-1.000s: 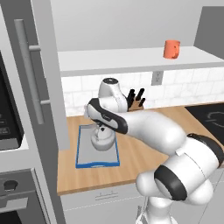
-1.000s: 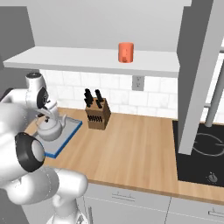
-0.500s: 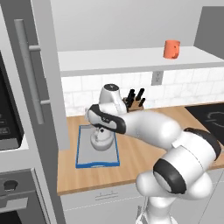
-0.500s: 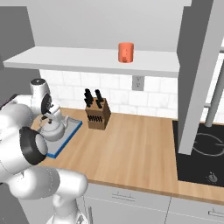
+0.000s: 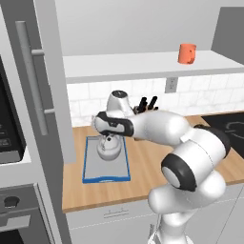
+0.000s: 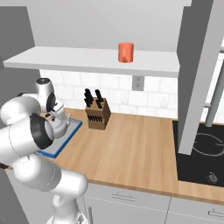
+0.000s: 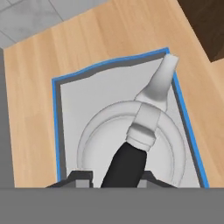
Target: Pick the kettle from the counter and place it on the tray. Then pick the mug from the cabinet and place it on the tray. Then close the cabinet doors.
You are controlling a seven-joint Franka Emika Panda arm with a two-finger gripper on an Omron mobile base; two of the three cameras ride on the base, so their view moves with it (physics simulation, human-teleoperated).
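Observation:
The silver-grey kettle [image 5: 108,148] [image 6: 58,127] [image 7: 162,144] is over the blue-rimmed tray [image 5: 106,179] [image 6: 50,154] [image 7: 55,122], very low; whether it touches the tray floor I cannot tell. My gripper [image 5: 109,137] [image 6: 54,116] [image 7: 114,177] is shut on the kettle's black arched handle from above. The spout points toward the tray's far corner in the hand view. The orange mug [image 5: 187,53] [image 6: 125,52] stands upright on the open cabinet's pale shelf [image 5: 143,64] [image 6: 87,64], far above and to the right of the gripper. One cabinet door [image 5: 43,81] stands open at the left, the other [image 6: 199,74] at the right.
A brown knife block [image 6: 97,114] [image 5: 146,106] stands on the wooden counter [image 5: 143,162] [image 6: 131,153] just right of the tray. The black stovetop [image 6: 203,157] [image 5: 228,126] lies at the far right. An oven column borders the counter on the left.
The arm has lowered a little, bringing the kettle down toward the tray. The grip on the handle is unchanged. The mug and doors have not moved.

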